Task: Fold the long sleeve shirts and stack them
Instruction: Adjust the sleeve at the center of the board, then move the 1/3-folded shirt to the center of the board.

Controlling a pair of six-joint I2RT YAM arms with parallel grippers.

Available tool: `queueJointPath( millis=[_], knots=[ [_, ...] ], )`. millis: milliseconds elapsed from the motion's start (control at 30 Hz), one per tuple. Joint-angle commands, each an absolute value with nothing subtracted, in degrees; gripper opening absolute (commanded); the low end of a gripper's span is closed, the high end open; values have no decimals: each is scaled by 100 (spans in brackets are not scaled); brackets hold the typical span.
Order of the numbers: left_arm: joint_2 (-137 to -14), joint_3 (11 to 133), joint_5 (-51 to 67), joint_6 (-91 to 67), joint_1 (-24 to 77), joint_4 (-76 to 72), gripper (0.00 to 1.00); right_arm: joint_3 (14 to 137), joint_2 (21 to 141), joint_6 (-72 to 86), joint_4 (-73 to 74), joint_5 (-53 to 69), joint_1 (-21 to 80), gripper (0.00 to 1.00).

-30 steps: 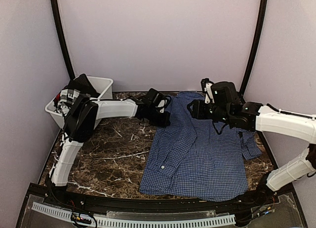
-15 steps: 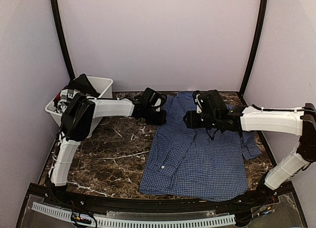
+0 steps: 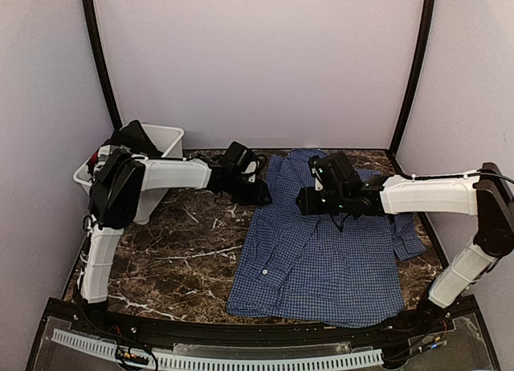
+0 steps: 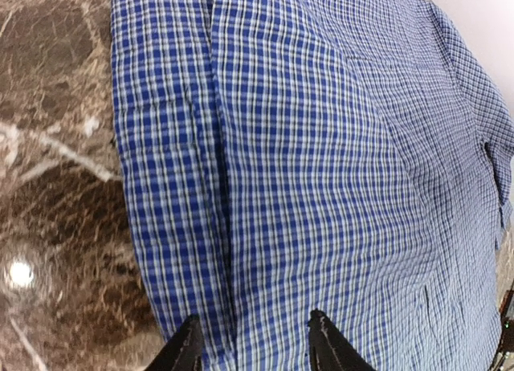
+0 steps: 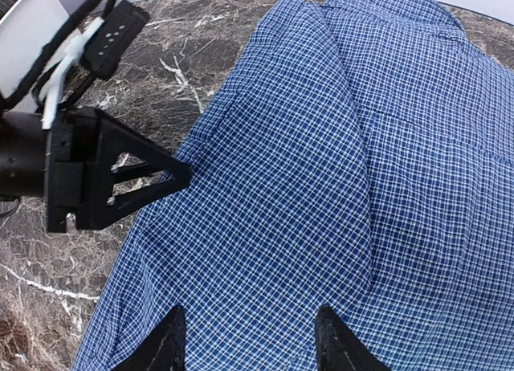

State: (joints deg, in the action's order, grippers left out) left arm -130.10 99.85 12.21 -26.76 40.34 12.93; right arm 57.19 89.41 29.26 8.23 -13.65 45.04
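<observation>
I have both arms reaching over the blue checked shirt point(image 3: 321, 258), which lies flat on the right half of the marble table point(image 3: 177, 242). The left gripper point(image 3: 259, 193) is at the shirt's far left edge and the right gripper point(image 3: 303, 201) hovers over its far part (both have jaws parted, grasping nothing).

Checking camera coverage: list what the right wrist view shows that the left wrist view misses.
Only the right wrist view: the left gripper, its tip at the edge of the blue checked shirt. Only the left wrist view: a bright glare spot on the marble table. Both: the shirt spread on the marble, and each camera's own jaws apart at the bottom.
</observation>
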Motion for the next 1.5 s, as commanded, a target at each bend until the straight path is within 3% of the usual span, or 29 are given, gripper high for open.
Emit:
queueJointPath(
  millis=[0, 333, 500, 600, 967, 1100, 1300, 1467],
  knots=[
    [-12006, 9252, 1444, -2746, 4025, 1418, 44, 5646, 9105, 2973, 491, -1251, 4392, 49],
    [-10990, 7512, 2594, -2686, 4030, 1541, 44, 5735, 9425, 2778, 273, -1142, 4120, 39],
    [-10775, 6925, 2571, -2554, 4082, 1830, 47, 5857, 9826, 2632, 225, -917, 3985, 12],
    [-10748, 6800, 2626, -2493, 4188, 1849, 50, 5864, 10062, 2610, 184, -1044, 3956, 4],
    [-11119, 7074, 2173, -2494, 4509, 2091, 45, 5659, 10609, 2710, 121, -1207, 3846, 0],
    [-11266, 7200, 2175, -2538, 4593, 2051, 38, 5580, 10731, 2751, 106, -1213, 3774, 0],
    [-11276, 7185, 1799, -2685, 4614, 2162, 2, 5635, 10880, 2729, 40, -953, 3753, 0],
    [-10839, 6660, 1477, -2918, 4530, 2156, 0, 5921, 11191, 2746, -167, -437, 3752, 0]
  ],
)
